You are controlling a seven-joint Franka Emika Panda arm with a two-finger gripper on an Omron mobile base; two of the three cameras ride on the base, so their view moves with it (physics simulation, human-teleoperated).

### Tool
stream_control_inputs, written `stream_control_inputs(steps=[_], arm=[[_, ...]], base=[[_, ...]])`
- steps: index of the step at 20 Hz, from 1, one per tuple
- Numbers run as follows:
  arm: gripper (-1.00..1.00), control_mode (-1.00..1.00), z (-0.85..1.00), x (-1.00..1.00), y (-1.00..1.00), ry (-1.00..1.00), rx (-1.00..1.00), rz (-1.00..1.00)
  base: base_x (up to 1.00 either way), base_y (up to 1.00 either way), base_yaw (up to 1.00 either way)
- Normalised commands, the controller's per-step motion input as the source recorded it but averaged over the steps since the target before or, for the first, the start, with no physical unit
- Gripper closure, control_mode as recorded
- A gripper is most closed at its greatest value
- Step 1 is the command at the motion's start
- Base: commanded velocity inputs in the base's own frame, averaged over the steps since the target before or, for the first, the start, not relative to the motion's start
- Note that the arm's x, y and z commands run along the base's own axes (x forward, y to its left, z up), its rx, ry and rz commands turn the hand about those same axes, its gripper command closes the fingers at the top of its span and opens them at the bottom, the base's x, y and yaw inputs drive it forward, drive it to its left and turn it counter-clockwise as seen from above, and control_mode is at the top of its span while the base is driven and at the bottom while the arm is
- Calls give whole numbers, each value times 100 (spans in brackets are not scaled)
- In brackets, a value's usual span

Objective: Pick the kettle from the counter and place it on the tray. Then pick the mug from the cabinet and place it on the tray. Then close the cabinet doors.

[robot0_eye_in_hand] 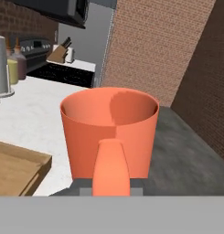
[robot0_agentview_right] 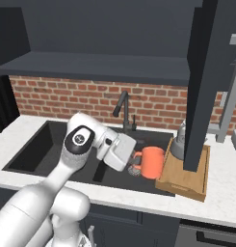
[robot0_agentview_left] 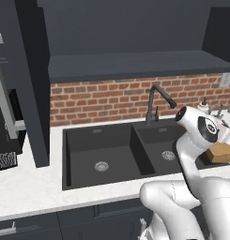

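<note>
My gripper (robot0_agentview_right: 137,161) is shut on the loop handle of the orange mug (robot0_agentview_right: 152,161), which hangs upright over the right basin of the sink, just left of the wooden tray (robot0_agentview_right: 185,179). In the hand view the mug (robot0_eye_in_hand: 109,130) is close up, its handle between my fingertips, with a corner of the tray (robot0_eye_in_hand: 16,170) at the lower left. The grey kettle (robot0_agentview_right: 179,141) stands at the tray's far end, half hidden behind an open cabinet door (robot0_agentview_right: 205,82). The tray (robot0_agentview_left: 223,152) also peeks out from behind my arm. The cabinet (robot0_agentview_left: 135,65) stands open above the counter (robot0_agentview_left: 27,187).
A dark faucet (robot0_agentview_right: 122,108) rises behind the double sink (robot0_agentview_right: 47,144). The other open cabinet door (robot0_agentview_left: 34,93) juts out at the left. A whitish soap bottle (robot0_agentview_left: 203,106) stands by the brick wall. A paper roll (robot0_eye_in_hand: 1,64) and bottles (robot0_eye_in_hand: 18,64) stand beyond the tray.
</note>
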Motion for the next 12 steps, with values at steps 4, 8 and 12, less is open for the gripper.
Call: stream_control_inputs(steps=[4,8,12], arm=[[100,-100,-39,53,-34,0,0,-7],[100,-100,-18,35,-38,-1,0,-1],[100,-100,-11,26,-35,0,0,0]], base=[[0,0,0],[0,0,0],[0,0,0]])
